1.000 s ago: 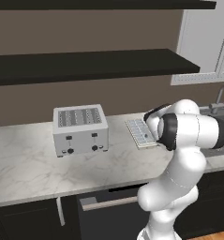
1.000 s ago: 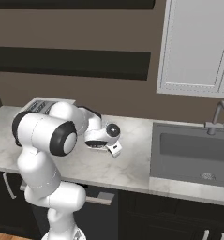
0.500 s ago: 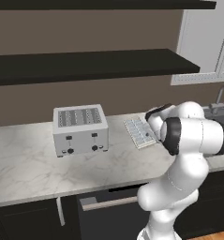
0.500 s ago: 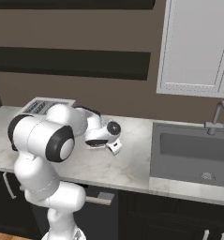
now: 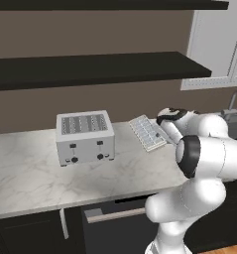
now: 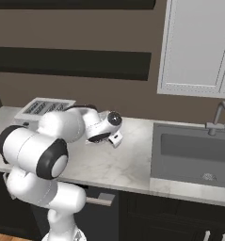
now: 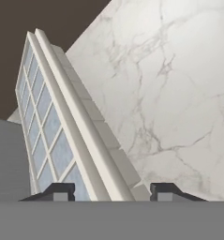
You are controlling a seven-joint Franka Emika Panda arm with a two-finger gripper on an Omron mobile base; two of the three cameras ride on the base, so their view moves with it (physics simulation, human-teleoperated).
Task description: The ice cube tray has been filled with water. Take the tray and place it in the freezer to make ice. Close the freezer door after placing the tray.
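Now the hand (image 7: 111, 191) sits low over the near end of the tray (image 7: 62, 126), its two dark tips set either side of the tray's long edge wall. The jaws stand narrow about that rim and hold it. A second ago they were wider. Up from the tips the tray runs away long and slim, pale white-grey, with a raised double rim and blocky cell walls down its outer side. Its square cells hold a blue-grey sheen of water. Beside the tray, to the right of the tips, lies bare marbled desk (image 7: 179, 93).

From the left base camera the tray (image 5: 148, 132) is held tilted, raised off the desk (image 5: 35, 173), with the hand (image 5: 165, 120) at its right end. Beyond it to the left stands the toaster (image 5: 85, 137), well apart. From the right base camera the hand (image 6: 115, 138) reaches low over the desk. The arm has shifted slightly since the earlier pictures; the tray has risen and tilted, the toaster stands as before.
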